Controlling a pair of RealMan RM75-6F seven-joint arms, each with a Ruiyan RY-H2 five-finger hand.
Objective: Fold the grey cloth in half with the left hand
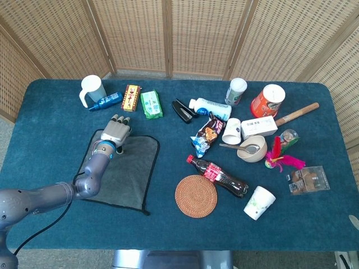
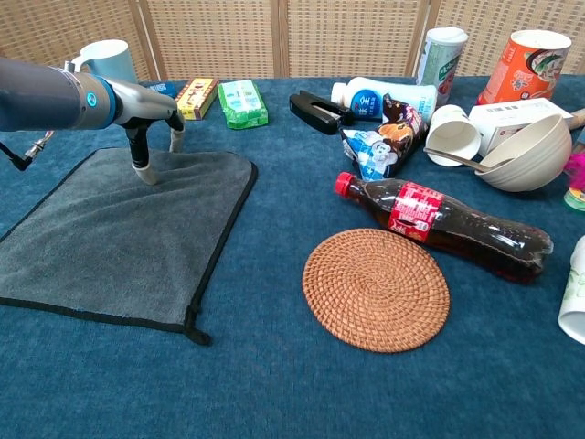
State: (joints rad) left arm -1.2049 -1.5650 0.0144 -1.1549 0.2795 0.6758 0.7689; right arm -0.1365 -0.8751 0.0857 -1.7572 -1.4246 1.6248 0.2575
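The grey cloth [image 1: 122,171] with a black border lies flat and unfolded on the blue table, at the left in both views [image 2: 119,238]. My left hand [image 1: 116,130] hangs over the cloth's far edge, fingers pointing down. In the chest view the left hand [image 2: 151,119] has one fingertip [image 2: 143,171] touching the cloth just inside that edge and another down at the edge itself. The fingers stand apart and no fold of cloth shows between them. My right hand is in neither view.
Beyond the cloth stand a white mug [image 1: 91,89], a small blue bottle [image 1: 106,102], a snack bar [image 1: 130,97] and a green packet [image 1: 151,104]. To its right lie a woven coaster [image 1: 196,196] and a cola bottle [image 1: 217,175]. Cups, a bowl and cans crowd the far right.
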